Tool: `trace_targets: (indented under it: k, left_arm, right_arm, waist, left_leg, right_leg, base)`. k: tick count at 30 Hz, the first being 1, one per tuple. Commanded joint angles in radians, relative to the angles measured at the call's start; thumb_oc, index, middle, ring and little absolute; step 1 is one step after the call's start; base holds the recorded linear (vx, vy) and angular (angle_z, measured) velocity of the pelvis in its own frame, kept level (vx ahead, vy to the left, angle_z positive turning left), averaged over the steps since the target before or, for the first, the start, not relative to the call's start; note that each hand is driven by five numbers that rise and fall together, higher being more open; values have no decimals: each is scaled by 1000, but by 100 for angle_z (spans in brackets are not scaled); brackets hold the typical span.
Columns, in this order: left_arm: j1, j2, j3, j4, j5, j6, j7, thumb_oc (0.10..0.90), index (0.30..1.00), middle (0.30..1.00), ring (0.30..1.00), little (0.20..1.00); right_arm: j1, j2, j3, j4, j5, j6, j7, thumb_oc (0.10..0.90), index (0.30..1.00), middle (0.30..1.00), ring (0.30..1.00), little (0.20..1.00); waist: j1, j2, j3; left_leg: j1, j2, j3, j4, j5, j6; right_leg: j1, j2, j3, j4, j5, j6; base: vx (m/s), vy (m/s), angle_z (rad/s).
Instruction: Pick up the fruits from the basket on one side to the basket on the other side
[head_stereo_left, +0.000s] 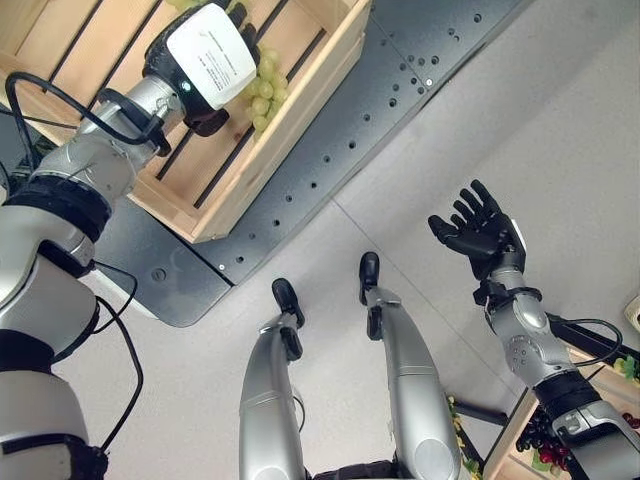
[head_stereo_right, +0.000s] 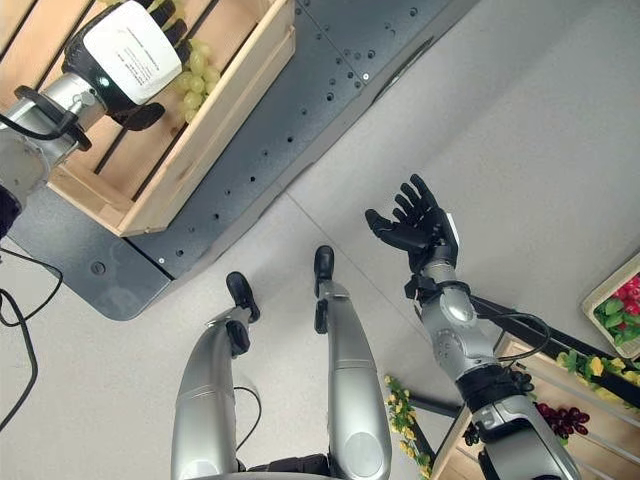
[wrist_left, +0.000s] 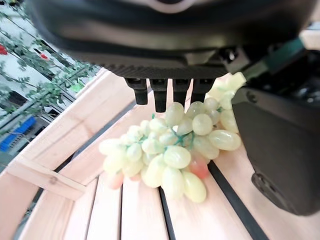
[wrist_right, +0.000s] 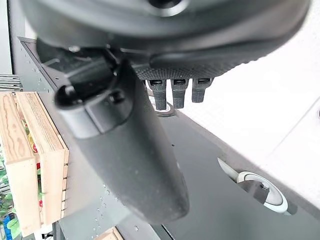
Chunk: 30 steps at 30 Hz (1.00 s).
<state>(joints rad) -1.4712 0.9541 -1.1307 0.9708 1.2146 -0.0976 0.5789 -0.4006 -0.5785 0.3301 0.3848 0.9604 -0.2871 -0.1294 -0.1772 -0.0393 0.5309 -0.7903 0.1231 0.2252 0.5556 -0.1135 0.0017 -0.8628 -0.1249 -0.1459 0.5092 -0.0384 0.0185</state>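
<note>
My left hand (head_stereo_left: 205, 60) reaches into a wooden slatted crate (head_stereo_left: 290, 112) at the upper left. A bunch of green grapes (wrist_left: 170, 155) lies on the crate's slats (wrist_left: 135, 210) just past the hand's straight fingers (wrist_left: 160, 92), with the thumb (wrist_left: 275, 145) beside it and apart from it. From the head, the grapes (head_stereo_left: 262, 88) peek out next to the hand by the crate's wall. My right hand (head_stereo_left: 480, 232) is held up over the floor at the right, fingers spread and holding nothing. Its own wrist view has the thumb (wrist_right: 135, 155) standing clear of the fingers.
The crate rests on a dark perforated platform (head_stereo_left: 330, 150). A second wooden crate (head_stereo_right: 530, 370) at the lower right holds dark grapes (head_stereo_right: 560, 418) and other fruit. A tray with red and green produce (head_stereo_right: 620, 305) sits at the right edge.
</note>
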Motion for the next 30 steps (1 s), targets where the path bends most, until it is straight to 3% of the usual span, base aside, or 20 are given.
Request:
trace_targets:
  k: [1,5,6,7,8,9,14,22,30]
  left_arm:
    - [-65,21,-12,45,-38,-82,-29,800,900,900,900,900]
    - [-58,12,-28,85,-94,-120,-119,800,900,900,900,900]
    - [-58,10,-35,99,-113,-128,-125,645,667,667,667,667]
    - [-68,13,-37,107,-120,-128,-134,447,371,371,371,371]
    - [-68,13,-37,107,-120,-128,-134,447,371,371,371,371]
    - [-62,14,-39,112,-149,-113,-141,400,300,300,300,300]
    - [-49,22,-24,111,-192,-63,-103,400,300,300,300,300]
    - [-30,21,44,88,-161,-36,112,400,300,300,300,300]
    - [-7,23,76,64,-126,-52,173,400,300,300,300,300]
  right_arm:
    - [-10,-18,-50,-84,32,-96,13,800,900,900,900,900]
    - [-18,-21,-51,-82,48,-93,14,800,900,900,900,900]
    - [-27,-24,-48,-75,57,-95,17,800,900,900,900,900]
    - [-43,-29,-54,-74,58,-92,21,800,900,900,900,900]
    - [-43,-29,-54,-74,58,-92,21,800,900,900,900,900]
    - [-49,-33,-53,-79,62,-89,21,800,900,900,900,900]
    - [-44,-31,-60,-101,58,-93,21,800,900,900,900,900]
    - [-33,-13,-76,-111,53,-93,19,800,900,900,900,900]
    - [-33,-5,-91,-117,60,-88,13,800,900,900,900,900]
  waist:
    - [12,-38,-11]
    - [9,-39,-11]
    - [9,-39,-11]
    - [9,-38,-11]
    - [9,-38,-11]
    - [10,-38,-11]
    - [13,-34,-11]
    - [23,-32,-11]
    - [28,-35,-11]
  left_leg:
    - [50,-25,28,-73,-10,-14]
    - [48,-26,28,-72,-9,-15]
    - [44,-26,27,-70,-8,-15]
    - [19,-25,37,-71,11,-8]
    - [19,-25,37,-71,11,-8]
    - [21,-25,36,-71,10,-7]
    - [26,-27,36,-72,10,-7]
    - [48,-35,30,-75,7,-6]
    - [71,-33,29,-71,-1,-5]
  right_leg:
    - [73,33,-15,-10,-45,39]
    - [74,34,-15,-15,-44,39]
    - [72,34,-15,-15,-43,39]
    - [46,33,-16,-19,-26,28]
    - [46,33,-16,-19,-26,28]
    - [47,32,-16,-19,-26,28]
    - [51,28,-19,-16,-30,28]
    - [74,25,-22,-15,-37,25]
    - [95,21,-27,-6,-44,24]
  base:
    - [0,0,0]
    - [6,7,-1]
    - [-55,-4,-1]
    - [-53,-6,-2]
    - [-49,-4,-1]
    - [0,0,0]
    - [0,0,0]
    - [-5,-1,0]
    - [0,-4,1]
